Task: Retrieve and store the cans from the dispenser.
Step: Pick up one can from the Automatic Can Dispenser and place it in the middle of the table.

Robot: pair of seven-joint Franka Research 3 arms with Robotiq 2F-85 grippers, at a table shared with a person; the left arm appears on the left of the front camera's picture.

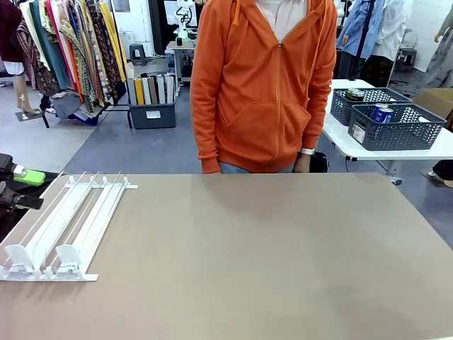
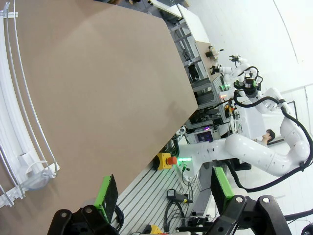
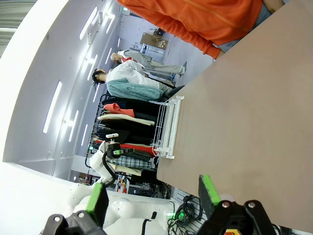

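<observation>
The left gripper [image 2: 164,196] is seen with its jaws spread wide and nothing between them; its green-padded fingertips [image 2: 106,192] hang off the table's near edge, past the brown table [image 2: 107,78]. The dispenser [image 2: 19,147] lies ahead of and to one side of this gripper, close by, its curved stops nearest the fingers; in the front view the left gripper [image 1: 18,185] is found at the picture's left edge, just beside the dispenser [image 1: 67,227], which is laid flat on the table's left part with its lanes bare. A person in an orange hoodie [image 1: 262,85] is stood at the far side, well away from both tools. Further right, on a separate white table, dark woven baskets [image 1: 396,127] are seen, with cans [image 1: 382,113] inside them. The right gripper [image 3: 154,196] is likewise held wide and holding nothing, off the table's edge; the dispenser [image 3: 166,127] is seen far ahead of it across the bare surface.
</observation>
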